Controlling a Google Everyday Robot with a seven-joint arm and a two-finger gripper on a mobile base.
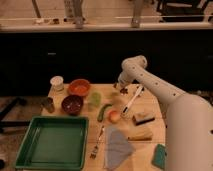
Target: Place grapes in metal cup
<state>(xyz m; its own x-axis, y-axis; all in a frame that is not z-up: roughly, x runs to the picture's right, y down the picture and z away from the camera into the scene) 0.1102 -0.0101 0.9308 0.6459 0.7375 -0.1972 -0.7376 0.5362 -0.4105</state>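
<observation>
The grapes (124, 90) cannot be made out clearly at the back middle of the wooden table. My gripper (120, 84) hangs from the white arm well above the table top there; whether it touches them is hidden. The metal cup (48, 104) is a small dull cylinder standing upright at the table's left edge, far to the left of the gripper, past the bowls.
Between gripper and cup stand an orange bowl (79, 87), a dark red bowl (72, 104), a translucent green cup (95, 99) and a white lidded container (57, 82). A green tray (25, 150) fills the front left. A peach-coloured fruit (114, 116), a white utensil (132, 100), a fork (97, 142) and a grey cloth (117, 147) lie nearby.
</observation>
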